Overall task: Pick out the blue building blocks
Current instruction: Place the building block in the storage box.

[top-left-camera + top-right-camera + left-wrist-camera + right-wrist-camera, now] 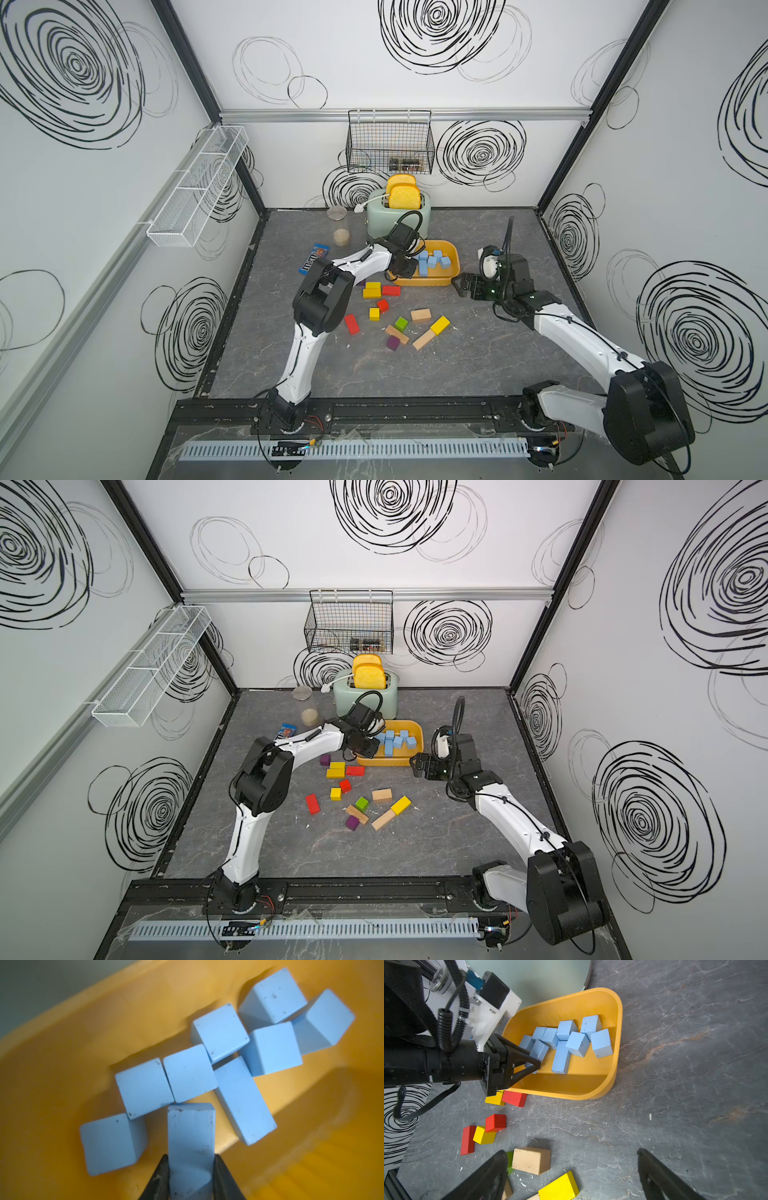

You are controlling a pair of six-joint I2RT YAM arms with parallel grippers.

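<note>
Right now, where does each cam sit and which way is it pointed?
Top views: high above the base, looking down at the table; left arm, right arm show.
Left wrist: on left arm, looks into the yellow bin; left gripper shut on a blue block.
Right wrist: on right arm, looks at bin and loose blocks; open right gripper shows.
Shared: all show the bin's blue blocks.

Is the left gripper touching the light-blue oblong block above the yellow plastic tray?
Touching. The left wrist view shows the left gripper closed flush against both sides of the light-blue oblong block, with no gap.
</note>
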